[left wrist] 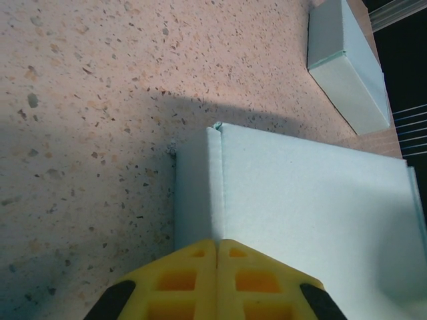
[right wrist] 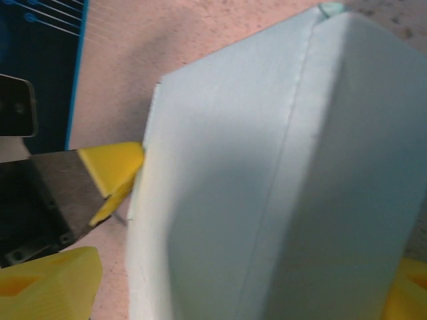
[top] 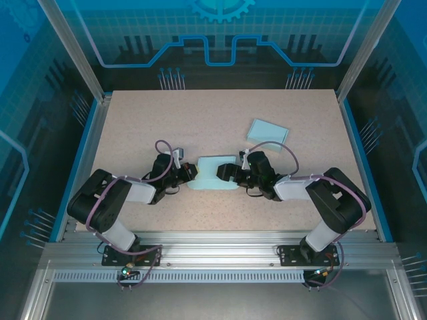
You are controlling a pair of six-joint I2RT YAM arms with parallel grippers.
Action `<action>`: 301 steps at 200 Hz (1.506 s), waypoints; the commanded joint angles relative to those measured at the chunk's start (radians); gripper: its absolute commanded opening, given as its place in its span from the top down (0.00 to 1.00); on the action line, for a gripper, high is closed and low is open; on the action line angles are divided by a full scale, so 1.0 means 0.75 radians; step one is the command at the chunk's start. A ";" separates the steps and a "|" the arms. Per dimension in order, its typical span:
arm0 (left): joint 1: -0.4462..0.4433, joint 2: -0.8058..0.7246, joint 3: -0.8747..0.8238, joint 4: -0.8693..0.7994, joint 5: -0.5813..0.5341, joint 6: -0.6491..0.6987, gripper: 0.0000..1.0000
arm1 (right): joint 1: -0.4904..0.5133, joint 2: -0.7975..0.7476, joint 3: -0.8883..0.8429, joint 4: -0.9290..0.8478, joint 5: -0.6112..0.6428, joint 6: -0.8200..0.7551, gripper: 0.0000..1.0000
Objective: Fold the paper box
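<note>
The pale blue paper box (top: 212,175) lies at the table's middle between both arms. In the left wrist view the box (left wrist: 313,207) has a narrow side strip folded along a crease. My left gripper (left wrist: 217,248) (top: 191,175) is shut, its yellow fingertips pinched together on the crease at the box's left edge. My right gripper (right wrist: 227,290) (top: 231,173) stands open astride the box (right wrist: 267,173), which is tilted up. One finger (right wrist: 50,280) sits just clear of the box's left side. The other finger (right wrist: 408,293) is at its right side.
A second pale blue box piece (top: 268,131) (left wrist: 350,67) lies flat at the back right of the speckled table (top: 167,120). Aluminium frame rails run along the near edge and both sides.
</note>
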 commanded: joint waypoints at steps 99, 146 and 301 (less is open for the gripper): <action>0.000 -0.169 -0.025 -0.205 0.047 -0.031 0.83 | -0.023 -0.138 -0.036 -0.026 -0.038 0.022 0.49; 0.001 -0.361 -0.041 -0.294 0.017 0.043 0.69 | -0.048 -0.211 -0.038 -0.138 -0.026 0.098 0.54; -0.715 -0.921 -0.342 0.030 -0.336 1.748 0.11 | -0.158 -0.629 0.080 -0.792 -0.171 0.362 0.68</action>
